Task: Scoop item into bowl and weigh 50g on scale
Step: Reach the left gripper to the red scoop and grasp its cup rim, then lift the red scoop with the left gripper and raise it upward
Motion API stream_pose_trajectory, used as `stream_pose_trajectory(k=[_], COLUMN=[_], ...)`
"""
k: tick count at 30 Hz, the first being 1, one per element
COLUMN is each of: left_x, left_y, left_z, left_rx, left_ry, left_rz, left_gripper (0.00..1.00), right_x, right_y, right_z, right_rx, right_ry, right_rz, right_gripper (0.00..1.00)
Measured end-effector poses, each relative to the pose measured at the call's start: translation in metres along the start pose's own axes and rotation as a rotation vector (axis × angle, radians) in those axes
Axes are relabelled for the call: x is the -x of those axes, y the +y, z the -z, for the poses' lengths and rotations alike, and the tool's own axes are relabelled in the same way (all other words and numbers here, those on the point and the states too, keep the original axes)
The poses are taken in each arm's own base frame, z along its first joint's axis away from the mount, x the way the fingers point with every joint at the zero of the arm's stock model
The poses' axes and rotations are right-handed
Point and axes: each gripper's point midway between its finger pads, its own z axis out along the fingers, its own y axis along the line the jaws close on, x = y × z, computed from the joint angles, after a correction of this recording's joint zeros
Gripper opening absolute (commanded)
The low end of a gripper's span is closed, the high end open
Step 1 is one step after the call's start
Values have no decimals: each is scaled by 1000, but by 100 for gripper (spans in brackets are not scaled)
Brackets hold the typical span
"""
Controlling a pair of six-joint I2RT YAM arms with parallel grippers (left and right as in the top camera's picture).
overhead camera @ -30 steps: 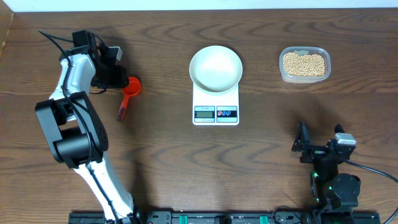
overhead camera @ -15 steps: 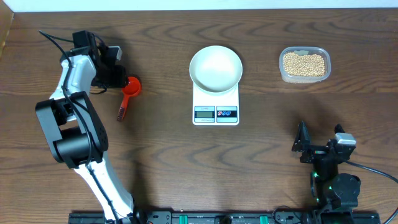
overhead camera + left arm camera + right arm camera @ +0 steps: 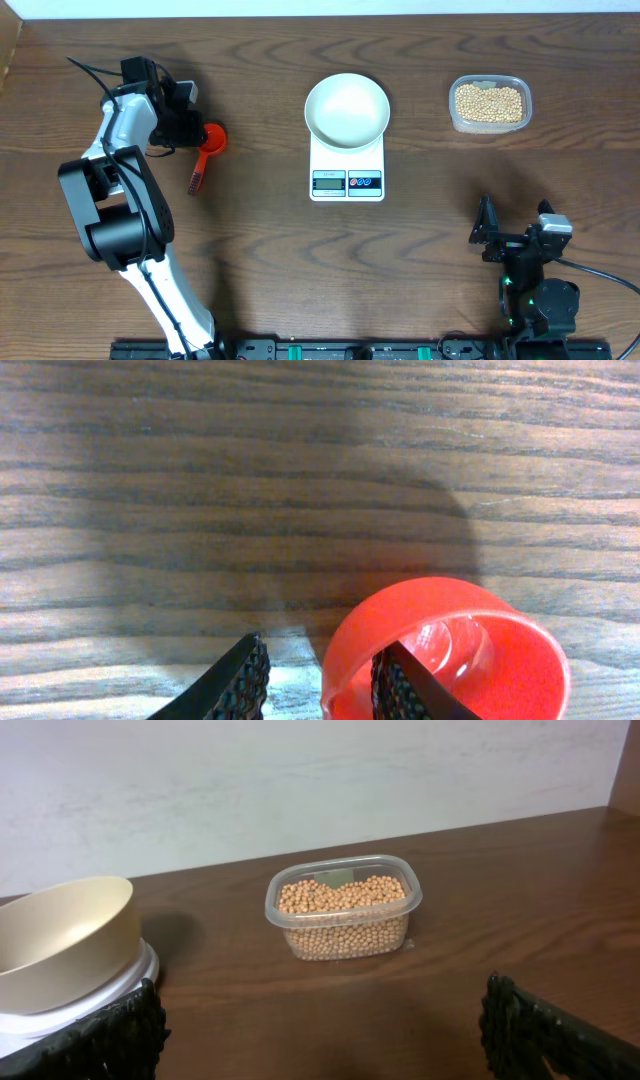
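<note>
The white bowl stands empty on the white scale at mid table. The tan beans fill a clear tub at the back right. A red scoop lies at the left, handle toward the front. My left gripper is at its cup. In the left wrist view the left gripper straddles the red rim: one finger inside the cup, the other outside with a gap to the wall. My right gripper stands wide open at the front right, holding nothing.
From the right wrist view the bean tub sits ahead, with the bowl and scale to its left. The right gripper faces the tub. A pale wall lies beyond the table's far edge.
My left jaws have narrowed around the scoop's rim and the wrist has shifted slightly. The right arm, the bowl and the tub have not moved.
</note>
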Motion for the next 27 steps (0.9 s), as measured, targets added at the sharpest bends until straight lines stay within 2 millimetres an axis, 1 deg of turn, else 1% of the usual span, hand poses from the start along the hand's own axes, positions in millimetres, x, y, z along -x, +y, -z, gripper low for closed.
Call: stream_pose_trajectory(k=[8,12,17,19,20,27], left_x=[3,-2,1,2,2,5], left_y=[1,1,2,2,2,0], left_z=[-2,-7,-8,-8,-8,-9], left_rx=[5,4,7,8,7,4], left_ry=[-18,-14,-28,-33,-32,-43], left_rz=[-4,-4,10,17,18,58], left_gripper=[35,34,22,14,8,8], right_x=[0,0,0,0,0,0], right_y=[0,0,0,0,0,0], right_z=[0,0,0,0,0,0], right_rx=[0,0,0,0,0,0], right_ry=[0,0,0,0,0,0], right_rz=[0,0,0,0,0,0], right_gripper=[99,99,99,99,99,99])
